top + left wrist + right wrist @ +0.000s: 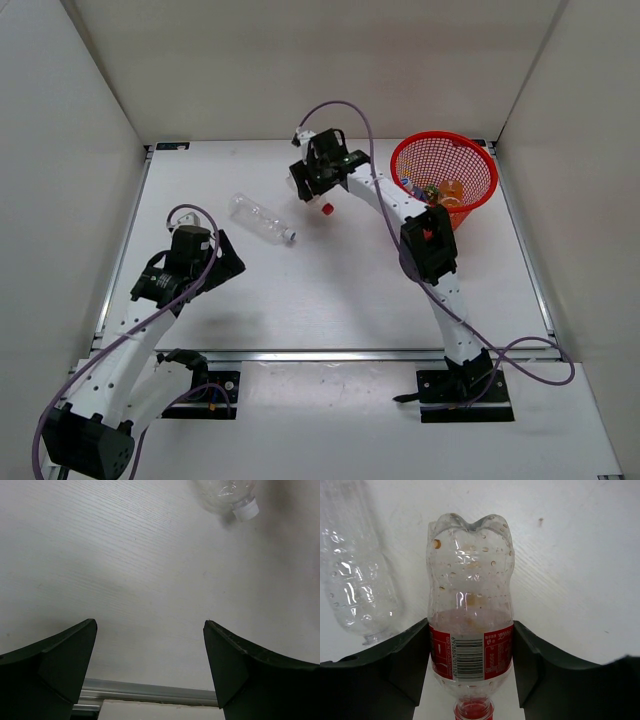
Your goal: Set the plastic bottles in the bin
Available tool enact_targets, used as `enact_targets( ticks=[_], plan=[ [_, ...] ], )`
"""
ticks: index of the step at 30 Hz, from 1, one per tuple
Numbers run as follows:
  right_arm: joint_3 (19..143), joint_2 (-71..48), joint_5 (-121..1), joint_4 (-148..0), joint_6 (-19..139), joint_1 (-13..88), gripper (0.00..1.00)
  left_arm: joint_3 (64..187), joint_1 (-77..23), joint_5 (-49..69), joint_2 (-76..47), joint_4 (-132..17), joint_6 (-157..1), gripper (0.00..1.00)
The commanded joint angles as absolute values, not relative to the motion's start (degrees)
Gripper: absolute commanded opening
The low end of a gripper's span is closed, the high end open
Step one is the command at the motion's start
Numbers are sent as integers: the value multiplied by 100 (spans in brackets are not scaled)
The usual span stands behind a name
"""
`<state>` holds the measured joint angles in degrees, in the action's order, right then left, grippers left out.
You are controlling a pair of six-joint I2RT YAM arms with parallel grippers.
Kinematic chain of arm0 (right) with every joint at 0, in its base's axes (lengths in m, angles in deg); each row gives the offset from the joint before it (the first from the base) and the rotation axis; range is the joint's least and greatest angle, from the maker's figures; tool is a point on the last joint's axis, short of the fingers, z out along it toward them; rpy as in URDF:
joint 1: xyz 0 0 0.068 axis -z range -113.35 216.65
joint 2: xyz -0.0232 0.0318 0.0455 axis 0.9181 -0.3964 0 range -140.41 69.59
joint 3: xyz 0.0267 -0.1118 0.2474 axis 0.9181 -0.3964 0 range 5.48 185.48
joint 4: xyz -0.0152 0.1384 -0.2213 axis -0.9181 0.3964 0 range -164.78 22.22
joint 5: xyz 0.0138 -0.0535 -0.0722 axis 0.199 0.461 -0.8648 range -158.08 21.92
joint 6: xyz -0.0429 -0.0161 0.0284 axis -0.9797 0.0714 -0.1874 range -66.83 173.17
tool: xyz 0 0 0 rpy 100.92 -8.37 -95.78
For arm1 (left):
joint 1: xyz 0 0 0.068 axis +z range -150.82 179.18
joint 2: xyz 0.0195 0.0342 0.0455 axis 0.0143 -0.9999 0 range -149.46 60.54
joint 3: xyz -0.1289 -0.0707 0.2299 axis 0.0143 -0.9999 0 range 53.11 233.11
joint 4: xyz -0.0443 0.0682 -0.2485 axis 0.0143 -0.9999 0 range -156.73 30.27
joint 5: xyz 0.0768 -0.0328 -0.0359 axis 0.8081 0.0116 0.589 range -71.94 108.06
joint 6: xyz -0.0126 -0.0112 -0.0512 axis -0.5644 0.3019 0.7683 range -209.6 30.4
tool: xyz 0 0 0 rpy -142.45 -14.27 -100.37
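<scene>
My right gripper [312,190] is shut on the clear bottle with red label and cap [470,625], its fingers [530,655] pressed on the label; its red cap [326,209] shows in the top view. The plain clear bottle [260,219] lies on the table left of it, also in the right wrist view [355,575] and the left wrist view [230,497]. My left gripper [228,262] is open and empty over bare table [150,580]. The red mesh bin [444,176] stands at the back right with orange and other bottles [440,192] inside.
White walls enclose the table on three sides. A metal rail [150,692] runs along the table's near edge. The right arm's black elbow [428,250] stands just in front of the bin.
</scene>
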<state>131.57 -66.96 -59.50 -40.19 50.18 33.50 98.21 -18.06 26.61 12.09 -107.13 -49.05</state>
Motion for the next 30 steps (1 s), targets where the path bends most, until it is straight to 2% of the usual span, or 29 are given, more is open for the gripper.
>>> enact_targets(
  ticks=[1,6,11,14,16,20,21,22,26,30],
  plan=[
    [13706,-5645,-6140,-3708,5097,3571,26,9750,-1770,2632,1281,-10526,-4856,99],
    [12881,-4206,-7043,-3866,5220,3931,26,9732,-1761,2536,1045,-10166,-4865,99],
    [11494,-2931,-7519,-4331,5280,4790,27,9916,-1769,2658,588,-9884,-4891,99],
    [10747,-2447,-7328,-4498,5499,5423,27,10127,-1805,2729,148,-9674,-4856,99],
    [10349,-2323,-6986,-4648,5414,5706,31,10215,-1761,2799,-229,-9429,-4725,99],
    [10269,-2383,-7097,-4587,5369,5952,61,10540,-1743,2781,-879,-8858,-4584,98],
    [10295,-2418,-7177,-4526,5343,5979,83,10610,-1769,2773,-968,-8839,-4540,98],
    [10356,-2419,-7169,-4499,5178,6014,99,10724,-1744,2816,-1143,-8726,-4479,99],
    [10445,-2165,-7291,-4358,5299,6181,99,11075,-1744,2869,-1802,-8391,-4355,99],
    [10270,-1472,-7949,-3946,5614,6462,99,11532,-1708,3124,-2435,-8224,-4084,98]
  ],
)
